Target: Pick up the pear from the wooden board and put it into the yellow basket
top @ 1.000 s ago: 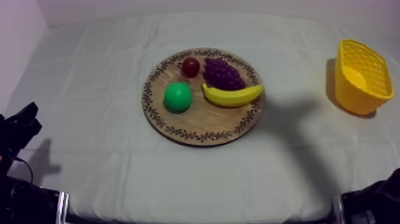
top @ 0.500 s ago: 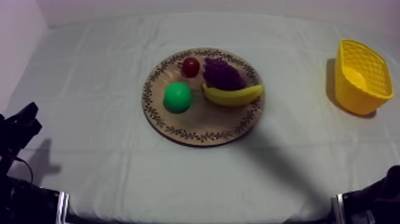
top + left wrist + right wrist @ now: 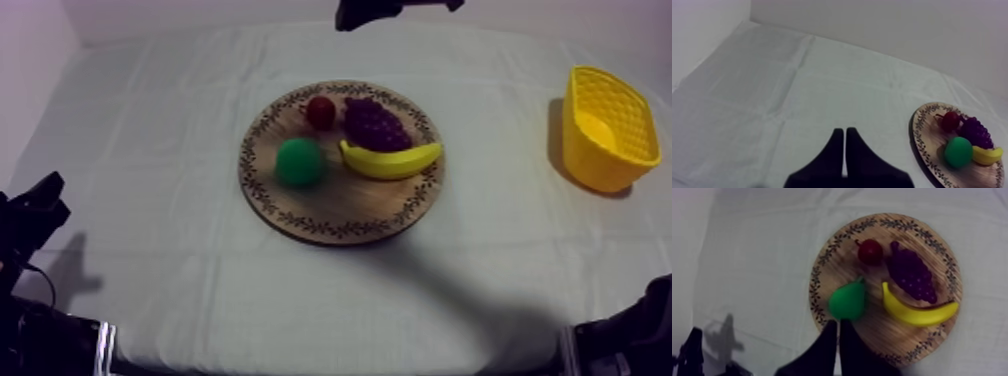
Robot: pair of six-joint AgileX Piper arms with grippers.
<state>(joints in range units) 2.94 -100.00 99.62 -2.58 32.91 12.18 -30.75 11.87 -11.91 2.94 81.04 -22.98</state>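
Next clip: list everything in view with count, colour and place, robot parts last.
wooden board: one, brown with a patterned rim, middle of the table.
pear: one, green, on the board's left part.
banana: one, yellow, on the board, right of the pear.
grapes: one bunch, purple, on the board behind the banana.
small red fruit: one, red, on the board left of the grapes.
yellow basket: one, yellow, far right of the table.
cloth: one, grey-white, over the table.
left hand: one, black, shut, low at the left side.
right hand: one, black, shut, above the board near the pear.
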